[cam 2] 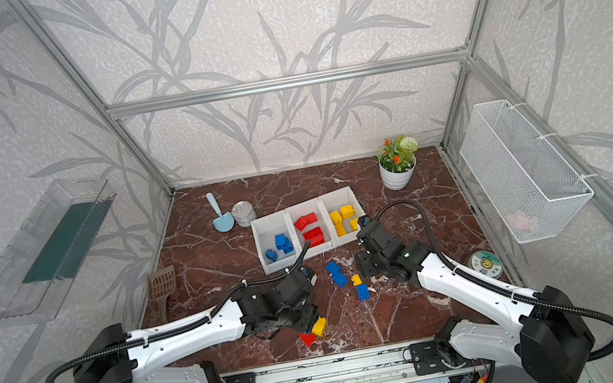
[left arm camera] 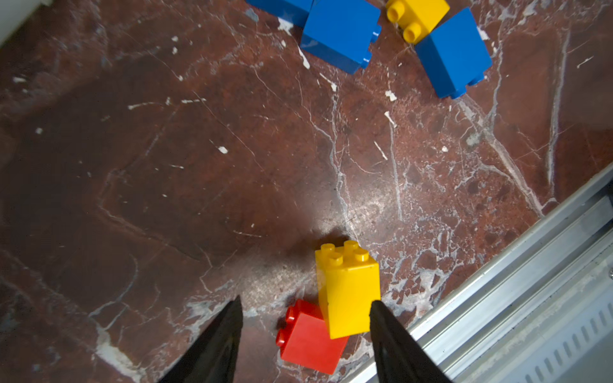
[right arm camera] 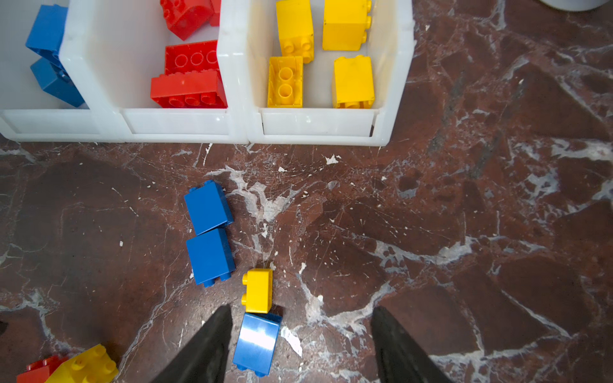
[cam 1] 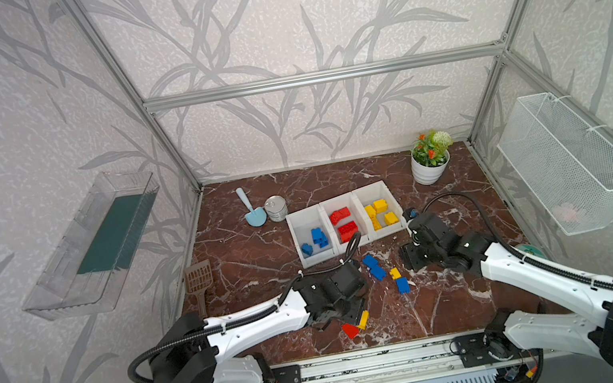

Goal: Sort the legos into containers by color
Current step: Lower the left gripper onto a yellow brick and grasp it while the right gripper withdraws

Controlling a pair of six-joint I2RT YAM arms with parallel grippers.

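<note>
Near the front edge of the marble table, the left gripper is hovering with jaws spread apart, gripping nothing, a yellow brick leaning on a red brick between them. The right gripper is likewise standing open and empty near a blue brick; the containers beyond are holding sorted legos
</note>
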